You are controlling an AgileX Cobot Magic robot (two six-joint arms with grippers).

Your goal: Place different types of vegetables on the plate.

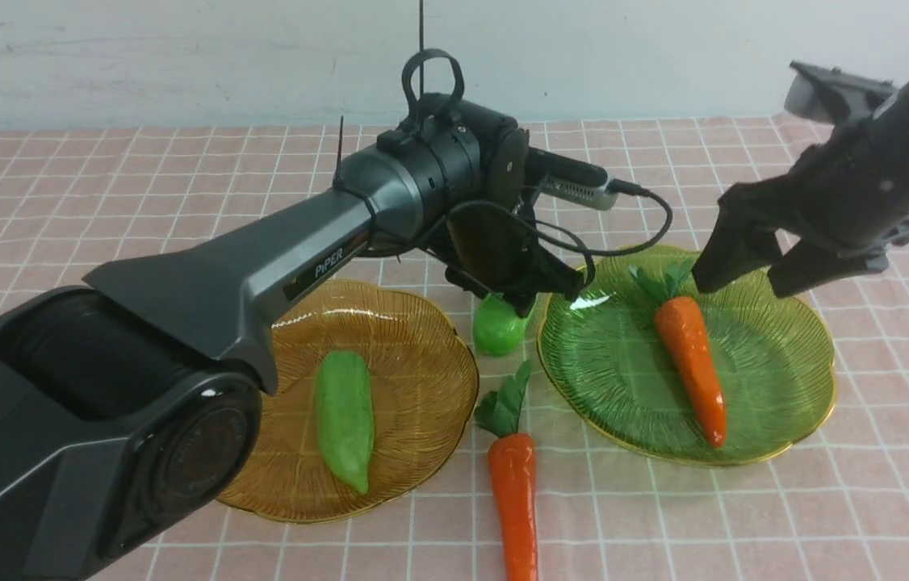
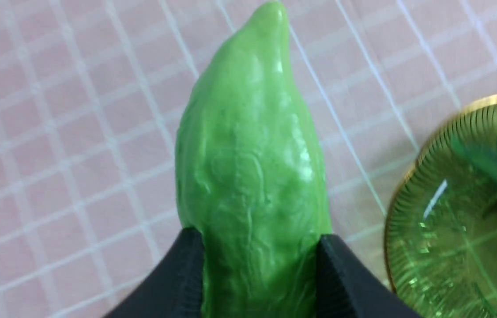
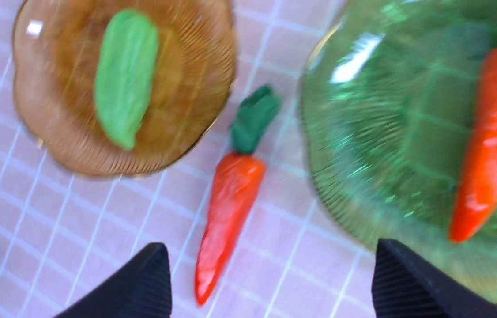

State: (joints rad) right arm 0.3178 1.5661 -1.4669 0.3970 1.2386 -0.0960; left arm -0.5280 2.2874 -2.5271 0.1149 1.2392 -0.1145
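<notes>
The left jaws grip the gourd (image 2: 253, 154) by its blunt end, its long axis running straight out from them, the green plate (image 1: 608, 379) just to its right; the right jaws gape empty.

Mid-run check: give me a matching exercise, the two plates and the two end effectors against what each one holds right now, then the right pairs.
Things:
1. amber plate
2. green plate
3. left end effector
4. right end effector

States:
A. open, holding nothing
B. has one carrot lying on it
C. has one gourd lying flat on it
D. closed on the second gourd, in the air between the two plates

Pairs: 1-C, 2-B, 3-D, 4-A
</notes>
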